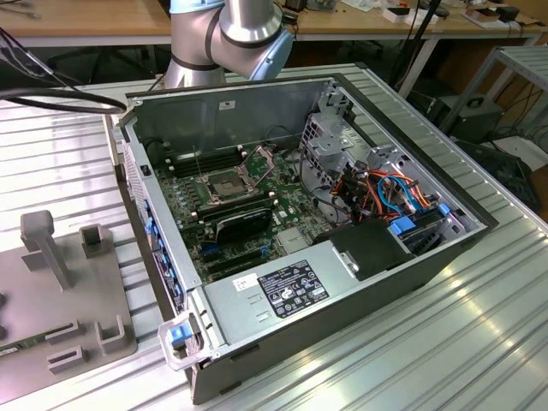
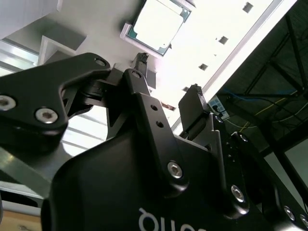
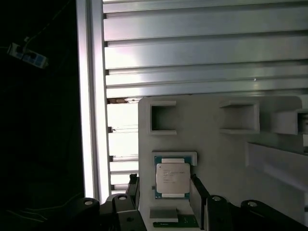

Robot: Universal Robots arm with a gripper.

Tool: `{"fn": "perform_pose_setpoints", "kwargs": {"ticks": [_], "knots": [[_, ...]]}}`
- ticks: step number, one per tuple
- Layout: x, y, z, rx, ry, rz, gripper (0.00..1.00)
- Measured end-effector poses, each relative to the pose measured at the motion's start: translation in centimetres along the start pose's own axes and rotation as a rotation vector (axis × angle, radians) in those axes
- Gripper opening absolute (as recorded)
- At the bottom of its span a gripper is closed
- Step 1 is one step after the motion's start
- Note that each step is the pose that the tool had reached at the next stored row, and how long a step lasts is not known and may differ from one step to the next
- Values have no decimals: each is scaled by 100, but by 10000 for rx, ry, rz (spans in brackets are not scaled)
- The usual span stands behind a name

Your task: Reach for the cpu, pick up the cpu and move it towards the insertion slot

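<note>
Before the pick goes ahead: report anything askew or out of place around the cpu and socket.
Nothing stands out. The cpu lies flat and square in its grey holder, and the open hand hovers over it. The insertion slot sits with its load plate raised.

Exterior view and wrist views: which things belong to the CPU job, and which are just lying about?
Job: cpu; gripper, open, near the cpu; insertion slot.
Lying about: memory slots; black ribbed card; cable bundle.
</note>
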State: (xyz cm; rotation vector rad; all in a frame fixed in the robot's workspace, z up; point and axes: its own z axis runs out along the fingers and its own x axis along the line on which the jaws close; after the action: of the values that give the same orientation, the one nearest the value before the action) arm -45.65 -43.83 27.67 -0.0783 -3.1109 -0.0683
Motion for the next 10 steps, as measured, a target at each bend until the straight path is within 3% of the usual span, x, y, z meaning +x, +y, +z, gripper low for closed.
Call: {"fn": "perform_pose_setpoints", "kwargs": {"ticks": [10], "knots": [[-9,-44,116,1,1,-1,62]]}}
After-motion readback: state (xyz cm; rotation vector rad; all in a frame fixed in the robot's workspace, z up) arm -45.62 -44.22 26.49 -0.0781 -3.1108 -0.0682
